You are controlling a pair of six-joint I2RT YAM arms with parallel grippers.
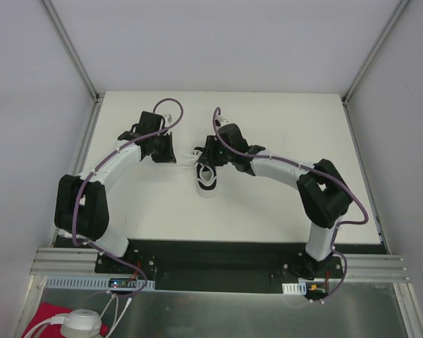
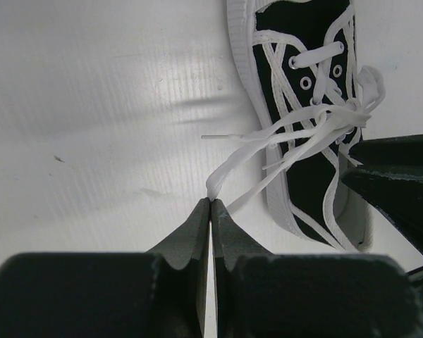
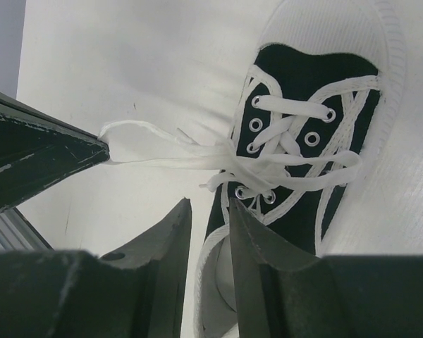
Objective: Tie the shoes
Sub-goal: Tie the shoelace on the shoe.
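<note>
Holding: my left gripper (image 2: pixel 210 203) is clamped on a lace (image 2: pixel 229 165); fingertips are pressed flat together and the white strand comes out at the tip.
Left gripper spot: low over the table (image 1: pixel 282 134), off to the left of the shoe (image 1: pixel 207 177), near it but not touching.
Lace path: runs nearly straight from my left fingertips across to the crossing over the tongue. In the right wrist view it reads as a loop ending at the dark left finger.
Right gripper: my right gripper (image 3: pixel 210 211) has its jaws apart by a narrow gap, and I see nothing pinched between them.
Right gripper spot: above the middle of the shoe, fingertips just short of the crossed laces (image 3: pixel 282 165).
Shoe: black with white sole and toe rim, upright on its sole. It sits mid-table between my two grippers, partly under the right one, toe pointing away from it.
Laces: white, threaded through the eyelets and bunched loosely over the tongue, with loops trailing toward my left gripper.
Knot: cannot tell whether the bunch is tied or only crossed.
Table: white, and the shoe sits flat on it.
</note>
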